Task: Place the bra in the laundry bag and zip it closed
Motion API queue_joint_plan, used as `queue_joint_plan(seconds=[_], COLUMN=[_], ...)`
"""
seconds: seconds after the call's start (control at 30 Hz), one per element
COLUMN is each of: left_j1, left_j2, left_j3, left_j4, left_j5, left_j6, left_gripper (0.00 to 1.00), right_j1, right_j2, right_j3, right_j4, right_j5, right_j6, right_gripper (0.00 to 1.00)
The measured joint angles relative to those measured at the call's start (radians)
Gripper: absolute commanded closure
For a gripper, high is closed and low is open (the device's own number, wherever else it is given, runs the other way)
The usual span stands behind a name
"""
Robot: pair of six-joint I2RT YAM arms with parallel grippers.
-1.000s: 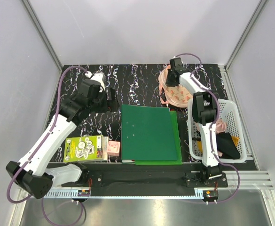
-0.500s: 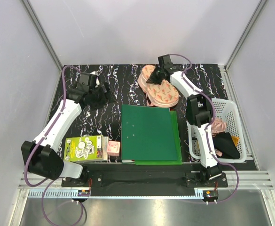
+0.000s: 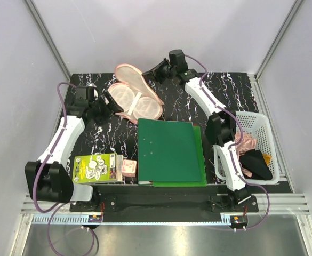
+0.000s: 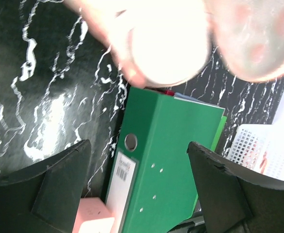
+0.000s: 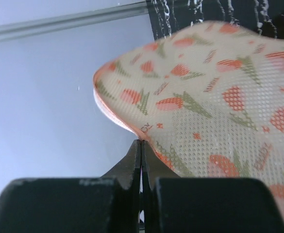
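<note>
Peach-pink strawberry-print zip laundry bag point(image 3: 145, 106) lies open on black marbled table point(image 3: 236, 89), its lid edge pinched by right end effector point(image 5: 141, 143). Left end effector point(image 4: 138, 145) spread, just beside bag. Black fabric bra point(image 3: 254, 164) in white plastic basket point(image 3: 262, 125).

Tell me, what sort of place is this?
Probably a robot test booth: plain grey walls box in a black marbled table, a left arm and right arm are bolted at its near edge, with a green binder and white basket as props.
</note>
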Motion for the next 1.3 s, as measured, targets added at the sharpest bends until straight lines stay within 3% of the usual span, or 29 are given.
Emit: queue_joint_plan(seconds=[0.17, 0.33, 0.5, 0.63, 0.8, 0.83, 0.93, 0.97, 1.07, 1.13, 1.23, 1.3], left_j1=[0.004, 0.004, 0.004, 0.004, 0.004, 0.004, 0.004, 0.004, 0.003, -0.008, -0.055, -0.115], left_j2=[0.109, 0.251, 0.366, 0.421, 0.441, 0.441, 0.439, 0.436, 0.407, 0.364, 0.282, 0.219], left_j3=[0.004, 0.026, 0.096, 0.174, 0.212, 0.212, 0.211, 0.211, 0.183, 0.155, 0.108, 0.077], left_j4=[0.067, 0.108, 0.130, 0.150, 0.177, 0.177, 0.174, 0.173, 0.170, 0.150, 0.124, 0.108], left_j5=[0.055, 0.101, 0.127, 0.148, 0.173, 0.175, 0.180, 0.181, 0.182, 0.175, 0.157, 0.142], left_j6=[-0.012, -0.026, -0.029, -0.039, -0.044, -0.044, -0.042, -0.040, -0.027, -0.012, 0.012, 0.019], left_gripper=[0.21, 0.25, 0.27, 0.28, 0.27, 0.27, 0.27, 0.27, 0.21, 0.21, 0.21, 0.22], right_j1=[-0.072, -0.235, -0.380, -0.422, -0.428, -0.429, -0.438, -0.440, -0.449, -0.452, -0.459, -0.461], right_j2=[-0.016, -0.021, -0.021, 0.009, 0.018, 0.019, 0.042, 0.054, 0.110, 0.109, 0.006, -0.094], right_j3=[-0.226, -0.445, -0.464, -0.363, -0.315, -0.311, -0.213, -0.167, 0.098, 0.224, 0.179, 0.060], right_j4=[0.125, 0.200, 0.225, 0.178, 0.085, 0.059, -0.115, -0.163, -0.408, -0.550, -0.677, -0.729], right_j5=[-0.038, -0.079, -0.090, -0.107, -0.102, -0.098, -0.049, -0.026, 0.100, 0.196, 0.303, 0.352], right_j6=[0.102, 0.132, 0.057, -0.046, -0.191, -0.219, -0.360, -0.403, -0.581, -0.682, -0.785, -0.814], right_gripper=[1.00, 1.00, 1.00, 1.00, 0.85, 0.73, 0.58, 0.47, 0.23, 0.17, 0.01, 0.00])
